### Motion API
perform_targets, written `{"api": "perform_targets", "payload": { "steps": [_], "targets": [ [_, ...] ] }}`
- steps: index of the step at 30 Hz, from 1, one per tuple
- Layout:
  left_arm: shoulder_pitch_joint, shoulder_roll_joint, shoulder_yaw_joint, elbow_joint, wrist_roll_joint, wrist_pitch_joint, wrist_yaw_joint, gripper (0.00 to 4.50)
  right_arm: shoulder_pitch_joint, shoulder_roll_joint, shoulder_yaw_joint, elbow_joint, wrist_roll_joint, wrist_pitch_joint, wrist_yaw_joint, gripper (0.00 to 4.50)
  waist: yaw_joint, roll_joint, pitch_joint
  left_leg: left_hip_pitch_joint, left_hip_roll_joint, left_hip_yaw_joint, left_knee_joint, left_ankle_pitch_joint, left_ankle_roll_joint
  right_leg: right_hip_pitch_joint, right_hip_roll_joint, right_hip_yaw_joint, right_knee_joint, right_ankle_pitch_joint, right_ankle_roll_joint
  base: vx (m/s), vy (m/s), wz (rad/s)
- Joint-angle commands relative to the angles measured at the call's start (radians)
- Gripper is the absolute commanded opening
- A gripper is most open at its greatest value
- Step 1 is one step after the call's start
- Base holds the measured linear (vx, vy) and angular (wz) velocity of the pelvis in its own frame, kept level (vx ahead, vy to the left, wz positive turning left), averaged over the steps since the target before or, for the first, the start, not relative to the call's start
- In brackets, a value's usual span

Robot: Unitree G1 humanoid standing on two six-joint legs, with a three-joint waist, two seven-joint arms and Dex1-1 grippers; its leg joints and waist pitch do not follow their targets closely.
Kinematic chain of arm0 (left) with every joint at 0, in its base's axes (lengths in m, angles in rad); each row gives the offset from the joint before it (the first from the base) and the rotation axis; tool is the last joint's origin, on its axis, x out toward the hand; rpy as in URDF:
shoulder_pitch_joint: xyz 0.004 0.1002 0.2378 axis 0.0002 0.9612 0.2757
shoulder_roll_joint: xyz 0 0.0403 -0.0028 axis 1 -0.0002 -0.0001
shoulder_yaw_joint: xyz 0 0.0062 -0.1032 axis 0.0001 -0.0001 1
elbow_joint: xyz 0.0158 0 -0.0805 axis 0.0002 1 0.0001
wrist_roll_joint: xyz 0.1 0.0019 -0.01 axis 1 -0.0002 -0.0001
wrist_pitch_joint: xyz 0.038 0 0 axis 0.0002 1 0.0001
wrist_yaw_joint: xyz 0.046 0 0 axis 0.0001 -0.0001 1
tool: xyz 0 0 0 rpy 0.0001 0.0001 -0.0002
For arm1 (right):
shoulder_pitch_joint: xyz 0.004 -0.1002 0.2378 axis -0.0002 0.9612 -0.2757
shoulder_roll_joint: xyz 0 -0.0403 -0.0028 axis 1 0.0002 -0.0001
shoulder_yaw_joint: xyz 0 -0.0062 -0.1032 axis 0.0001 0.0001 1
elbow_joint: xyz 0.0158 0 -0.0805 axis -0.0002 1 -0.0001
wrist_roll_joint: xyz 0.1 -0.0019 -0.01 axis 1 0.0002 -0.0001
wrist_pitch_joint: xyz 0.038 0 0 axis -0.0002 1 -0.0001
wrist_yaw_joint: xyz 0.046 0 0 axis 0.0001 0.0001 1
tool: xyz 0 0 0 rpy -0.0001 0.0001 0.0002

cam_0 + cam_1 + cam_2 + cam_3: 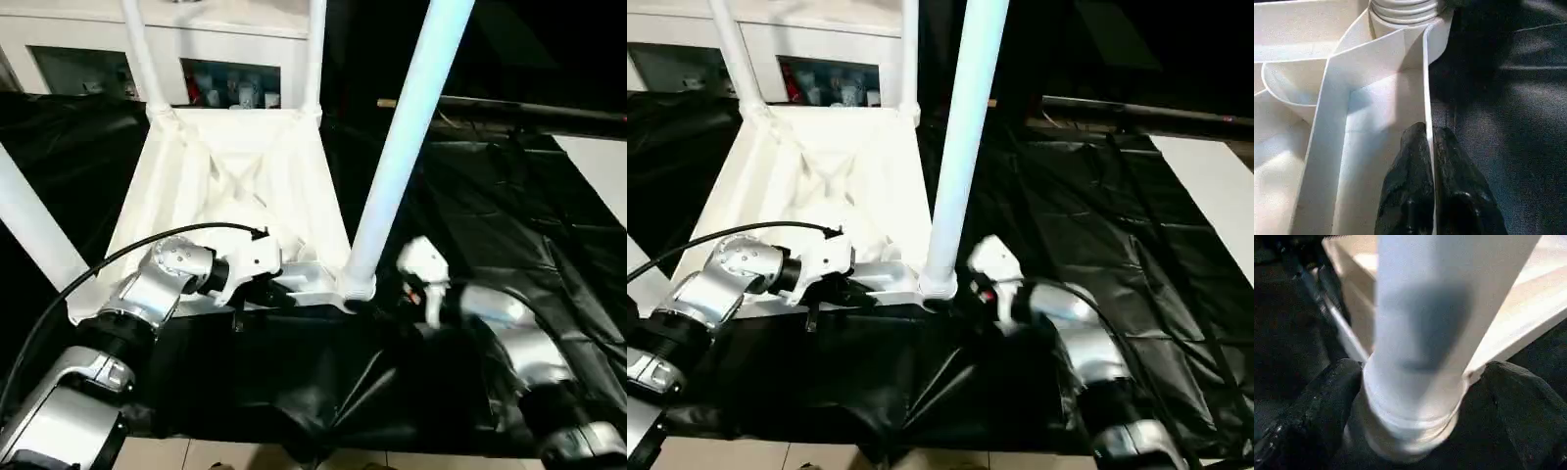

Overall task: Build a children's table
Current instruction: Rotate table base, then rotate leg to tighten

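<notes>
Large white plastic rectangular table top (235, 186), ribbed underside up, on black plastic sheeting (509, 225); long axis running away from the robot toward a white glass-door cabinet (88, 59). Four long white tapered tube legs seated in round corner sockets and pointing upward, slightly splayed: near-right leg (402, 147), near-left leg (34, 230), far-left leg (142, 54), far-right leg (314, 54). Left gripper (1430, 147) clenched on the thin upright rim wall of the top at its near edge, one black finger (1408, 191) on each side of the wall. Right gripper (1415, 396) released, fingers spread wide on either side of the near-right leg just above its threaded socket (1405, 431).
</notes>
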Motion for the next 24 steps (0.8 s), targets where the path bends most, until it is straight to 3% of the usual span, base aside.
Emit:
{"api": "perform_targets", "payload": {
  "steps": [1,14,15,20,24],
  "targets": [
    [0.043,-0.017,-0.018,0.007,-0.003,0.001,-0.027,0.0,-0.013,0.004,-0.017,0.014,0.009,-0.001,-0.011,4.26,0.0,0.001,-0.059,0.007,0.01,0.006,-0.07,-0.227,0.019,0.046,-0.053,0.028,-0.079,-0.182,-0.222,0.0,0.0,0.0],
    [0.048,-0.003,-0.011,0.003,0.004,0.015,-0.032,0.0,-0.012,0.004,-0.017,0.033,0.03,-0.011,0.028,3.43,-0.001,0.002,-0.059,0.008,0.01,0.007,-0.072,-0.223,0.021,0.047,-0.052,0.028,-0.079,-0.172,-0.222,0.0,0.0,0.0],
    [0.048,-0.003,-0.01,0.004,0.004,0.015,-0.033,0.0,-0.012,0.004,-0.016,0.034,0.029,-0.012,0.029,3.17,-0.001,0.002,-0.058,0.007,0.01,0.006,-0.073,-0.227,0.02,0.046,-0.053,0.028,-0.08,-0.18,-0.221,0.0,0.0,0.0],
    [0.053,0.008,-0.007,-0.007,0.006,0.024,-0.044,0.0,-0.015,0.003,-0.014,0.045,0.027,-0.011,0.044,2.8,-0.001,0.002,-0.059,0.007,0.01,0.006,-0.072,-0.221,0.021,0.047,-0.052,0.028,-0.079,-0.174,-0.221,0.0,0.0,0.0],
    [0.056,0.007,-0.004,-0.006,0.008,0.028,-0.035,0.0,-0.014,0.011,-0.019,0.064,0.025,-0.003,0.029,2.7,-0.001,0.002,-0.059,0.007,0.01,0.007,-0.072,-0.216,0.023,0.047,-0.052,0.028,-0.078,-0.164,-0.225,0.0,0.0,0.0]
  ]
}}
